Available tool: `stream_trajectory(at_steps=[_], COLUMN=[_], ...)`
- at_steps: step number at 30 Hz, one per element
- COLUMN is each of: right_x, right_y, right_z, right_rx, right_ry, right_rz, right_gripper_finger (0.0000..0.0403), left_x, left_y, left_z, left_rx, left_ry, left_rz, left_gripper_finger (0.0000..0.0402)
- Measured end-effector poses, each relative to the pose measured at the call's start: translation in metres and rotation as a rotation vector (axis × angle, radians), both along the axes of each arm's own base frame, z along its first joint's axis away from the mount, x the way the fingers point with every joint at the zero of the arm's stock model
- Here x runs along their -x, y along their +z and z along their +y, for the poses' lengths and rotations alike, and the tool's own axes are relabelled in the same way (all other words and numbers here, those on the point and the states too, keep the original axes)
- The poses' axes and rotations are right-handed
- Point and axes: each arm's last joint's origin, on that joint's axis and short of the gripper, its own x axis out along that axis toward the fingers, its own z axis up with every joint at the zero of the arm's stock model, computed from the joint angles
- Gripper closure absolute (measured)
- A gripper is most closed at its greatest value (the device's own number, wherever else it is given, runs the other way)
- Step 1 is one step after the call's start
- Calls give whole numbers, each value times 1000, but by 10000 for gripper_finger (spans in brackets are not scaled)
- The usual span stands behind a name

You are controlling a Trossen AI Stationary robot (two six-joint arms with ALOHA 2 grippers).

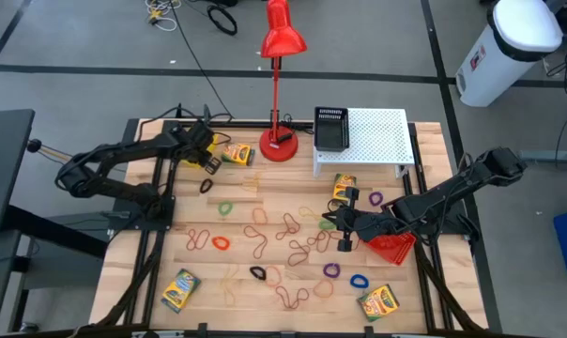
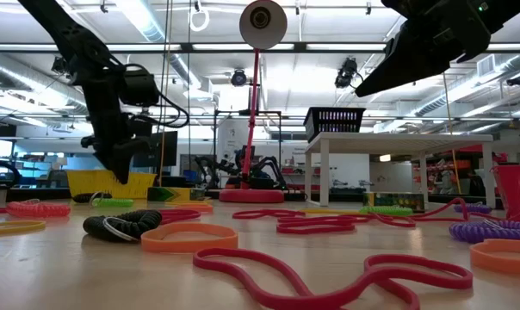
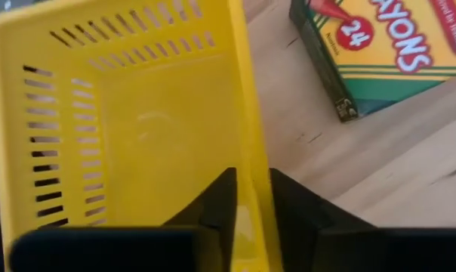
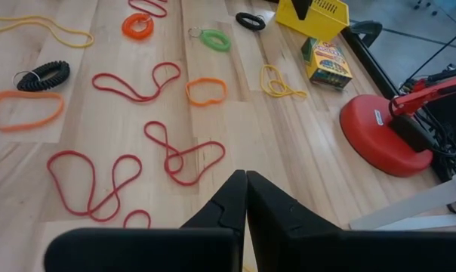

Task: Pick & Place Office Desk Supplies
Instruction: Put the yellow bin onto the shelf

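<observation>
Left gripper (image 3: 251,200) is clamped on the side wall of the yellow mesh bin (image 3: 137,113), one finger inside, one outside. The bin sits just left of the red lamp base (image 1: 279,147), right beside a crayon box (image 3: 386,45). Right gripper (image 4: 245,189) is pinched shut on nothing, hovering over red rubber-band loops (image 4: 179,155) in front of the lamp.

A slotted yellow bin (image 3: 130,113) is seen beside a yellow-and-green crayon box (image 3: 379,53) marked with a red dot. Red (image 4: 137,81), orange (image 4: 205,91), green (image 4: 214,39) and yellow (image 4: 279,83) bands are spread on pale wood (image 4: 235,136). A red lamp base (image 4: 386,140) and black coil (image 4: 43,75) are noted.
</observation>
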Motion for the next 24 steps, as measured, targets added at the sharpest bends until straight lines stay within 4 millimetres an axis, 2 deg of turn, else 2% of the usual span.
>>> stream_trajectory(at_steps=[4,8,11,16,24], right_x=[0,0,0,0,0], right_y=[0,0,0,0,0], right_z=[0,0,0,0,0], right_rx=[13,13,14,15,14], right_ry=[8,8,9,9,8], right_rz=[4,4,5,4,4], right_gripper_finger=[381,381,381,381,381], left_x=[1,3,2,-3,-16], left_y=[6,15,24,45,80], left_z=[-2,-8,-20,-55,-120], left_rx=[-19,-21,-21,-57,-111], left_ry=[-39,-72,-124,-306,-670], left_rz=[-6,-60,-97,-196,-518], left_gripper_finger=[388,387,387,388,388])
